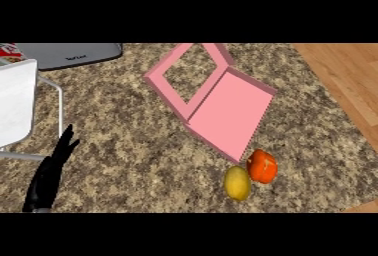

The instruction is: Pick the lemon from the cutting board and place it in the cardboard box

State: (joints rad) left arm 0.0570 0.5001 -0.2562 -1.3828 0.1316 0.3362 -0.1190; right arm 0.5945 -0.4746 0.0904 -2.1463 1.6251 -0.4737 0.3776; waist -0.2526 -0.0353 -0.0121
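Right now I see the oval yellow lemon [237,183] lying on the speckled granite counter [133,140], just below the pink open box [221,105] and touching a round orange fruit [262,166]. Well left of the box, my black left hand [53,170] rests, fingers straight and apart.

Below me spreads a speckled granite counter [140,150], mottled brown, tan and black, filling most of what I see. Along my right runs a strip of light wooden boards [347,85], slanting from the top toward the lower right corner, where another sliver of it shows. At the upper left sits a grey appliance [70,54] with rounded corners, and just below it a white panel on a thin metal frame [18,100] juts in from the left edge
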